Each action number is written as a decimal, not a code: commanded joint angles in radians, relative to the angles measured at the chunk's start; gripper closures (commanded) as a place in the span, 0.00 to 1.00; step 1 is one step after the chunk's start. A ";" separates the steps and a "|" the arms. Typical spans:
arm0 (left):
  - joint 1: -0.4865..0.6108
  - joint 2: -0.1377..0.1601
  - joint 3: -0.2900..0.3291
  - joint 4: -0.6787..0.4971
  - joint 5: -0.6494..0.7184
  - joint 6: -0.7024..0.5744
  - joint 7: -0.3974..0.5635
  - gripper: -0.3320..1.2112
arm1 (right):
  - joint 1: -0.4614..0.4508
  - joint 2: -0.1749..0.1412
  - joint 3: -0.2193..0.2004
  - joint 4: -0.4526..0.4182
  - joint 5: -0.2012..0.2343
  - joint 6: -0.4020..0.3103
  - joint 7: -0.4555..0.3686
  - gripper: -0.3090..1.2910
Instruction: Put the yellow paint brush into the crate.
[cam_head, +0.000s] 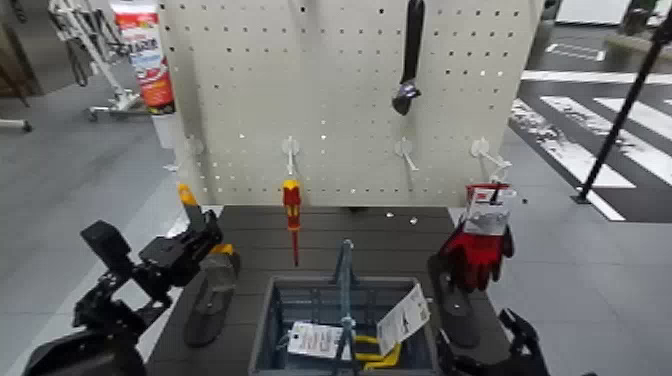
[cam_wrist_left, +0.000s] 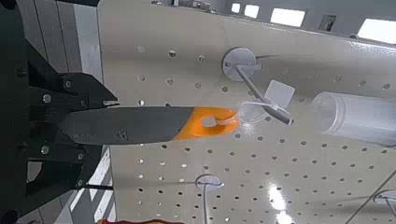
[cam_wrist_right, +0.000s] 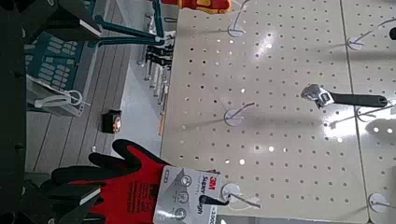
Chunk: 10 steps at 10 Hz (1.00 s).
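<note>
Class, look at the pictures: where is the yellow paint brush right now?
In the head view the yellow paint brush is on the robot's left, gripped in the left hand beside the pegboard's lower left corner, left of the crate.

The scene is viewed from the head, forward and down, with the pegboard (cam_head: 350, 100) at twelve o'clock and the crate (cam_head: 345, 325) close below. The pegboard (cam_wrist_left: 280, 121) (cam_wrist_right: 280, 112) is seen very near from the left wrist, and more obliquely from the right wrist. The pegboard is shared by all three views.
</note>
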 joint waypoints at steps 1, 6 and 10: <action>0.000 -0.001 0.002 0.000 0.000 0.000 0.000 0.98 | 0.000 0.000 0.000 0.000 0.000 0.002 0.000 0.28; 0.020 -0.006 0.013 -0.035 0.009 -0.009 0.001 0.98 | -0.002 0.000 -0.002 0.000 0.000 0.000 0.006 0.28; 0.143 -0.025 0.027 -0.348 0.060 0.080 0.023 0.98 | 0.006 0.000 -0.011 -0.008 0.000 0.000 0.008 0.28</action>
